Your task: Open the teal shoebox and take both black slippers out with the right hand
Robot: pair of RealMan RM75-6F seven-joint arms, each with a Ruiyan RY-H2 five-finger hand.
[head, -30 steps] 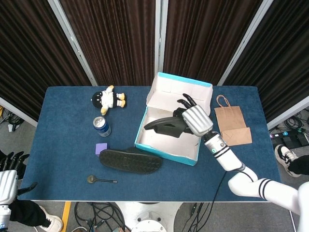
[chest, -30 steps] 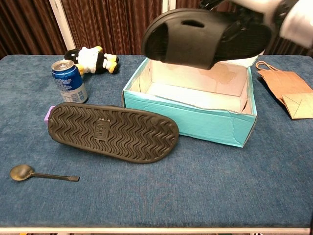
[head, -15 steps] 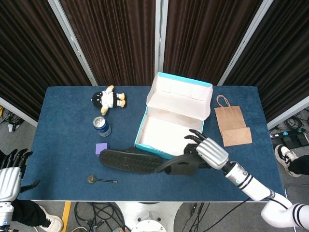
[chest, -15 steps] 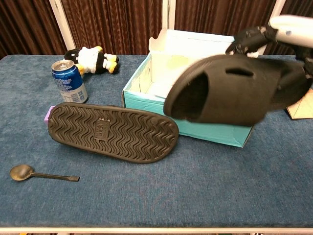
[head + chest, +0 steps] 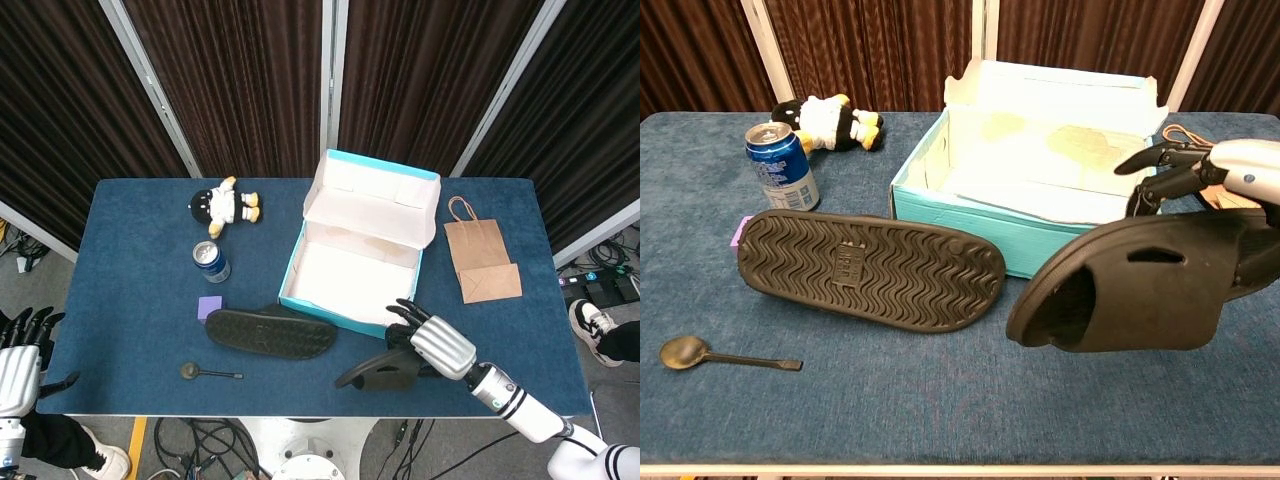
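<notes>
The right hand (image 5: 1230, 200) is clamped on the heel end of the second black moulded-foam slipper (image 5: 1130, 290), holding it tipped on its side just off the blue cloth surface (image 5: 130, 300), in front of the open teal cardboard shoebox (image 5: 345, 300). The first black slipper (image 5: 870, 268) lies sole-up just left of it, beside the box.

The held slipper looks light and fairly stiff, since it juts from the grip without drooping; its matte rubbery skin should not slip. The strap arch or heel rim are the natural holds.

The left hand (image 5: 18, 350) hangs off the surface's corner, fingers seemingly apart and empty, though it is small in view.
</notes>
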